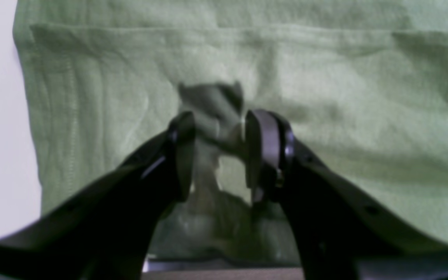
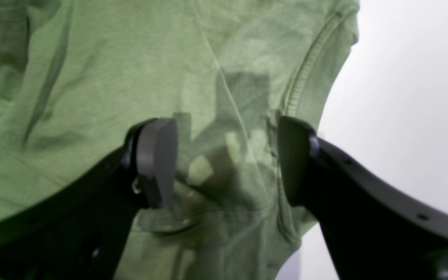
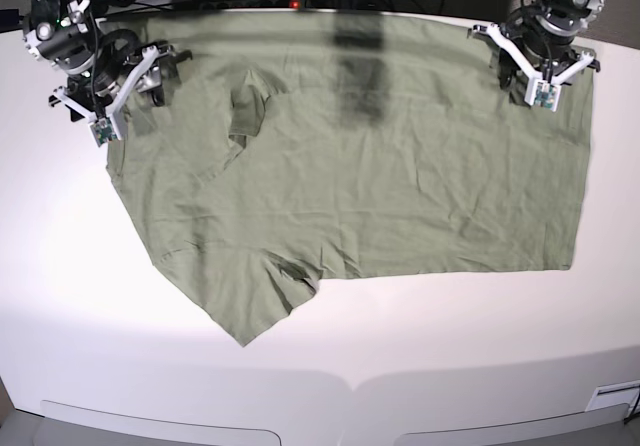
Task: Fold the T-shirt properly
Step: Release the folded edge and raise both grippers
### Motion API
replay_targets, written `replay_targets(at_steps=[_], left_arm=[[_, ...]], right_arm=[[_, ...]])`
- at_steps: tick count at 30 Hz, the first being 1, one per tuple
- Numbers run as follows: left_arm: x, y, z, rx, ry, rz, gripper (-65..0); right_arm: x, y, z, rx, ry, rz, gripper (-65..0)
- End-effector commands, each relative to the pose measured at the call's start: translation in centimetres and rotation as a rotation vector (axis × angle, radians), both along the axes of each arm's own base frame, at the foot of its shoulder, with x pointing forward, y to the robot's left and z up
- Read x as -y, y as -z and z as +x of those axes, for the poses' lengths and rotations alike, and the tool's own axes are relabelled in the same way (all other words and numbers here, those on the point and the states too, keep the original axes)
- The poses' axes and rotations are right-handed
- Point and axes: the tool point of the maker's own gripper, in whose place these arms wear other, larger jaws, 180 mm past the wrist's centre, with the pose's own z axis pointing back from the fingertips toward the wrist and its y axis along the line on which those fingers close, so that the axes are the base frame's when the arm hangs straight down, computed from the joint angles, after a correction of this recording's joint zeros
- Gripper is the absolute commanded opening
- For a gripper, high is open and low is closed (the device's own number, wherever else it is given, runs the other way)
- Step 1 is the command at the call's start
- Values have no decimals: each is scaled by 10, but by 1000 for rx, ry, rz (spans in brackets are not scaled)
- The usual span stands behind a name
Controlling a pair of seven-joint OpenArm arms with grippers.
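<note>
The T-shirt [image 3: 350,186] lies spread flat on the white table [image 3: 320,366], its hem toward the right and its collar and sleeves toward the left, filling most of the far half of the table.

The left gripper [image 1: 218,155] is at the far right corner of the shirt, near the hem. In the left wrist view its two dark fingers [image 1: 183,151] stand a small way apart with flat green cloth lying below them and the gripper's shadow on it; the pads are above the cloth and pinch nothing.

The right gripper [image 2: 228,163] is at the far left, over the shoulder and sleeve. In the right wrist view its fingers [image 2: 158,161] are spread wide, with flat cloth lying beneath the gap. The sleeve's stitched hem runs just beside the right-hand finger, and bare table shows past it.
</note>
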Motion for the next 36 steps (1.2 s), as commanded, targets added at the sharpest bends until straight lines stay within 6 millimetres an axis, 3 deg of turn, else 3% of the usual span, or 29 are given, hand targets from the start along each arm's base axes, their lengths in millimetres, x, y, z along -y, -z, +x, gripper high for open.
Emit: replay_targets(at_steps=[1, 12, 15, 19, 20, 36], left_arm=[[2, -6, 1, 11, 19, 5, -418], [17, -61, 40, 198, 82, 56, -418], [16, -65, 45, 214, 86, 68, -392], [16, -65, 46, 217, 87, 70, -203], [16, -65, 47, 218, 87, 70, -194], [17, -68, 50, 234, 88, 68, -195]], right_arm=[[1, -11, 9, 45, -8, -3, -254], [-3, -19, 18, 111, -20, 16, -254], [-3, -19, 18, 115, -22, 16, -254], [-4, -20, 19, 121, -22, 18, -254], [-5, -20, 19, 122, -21, 21, -254], [-4, -27, 34, 155, -19, 19, -253]])
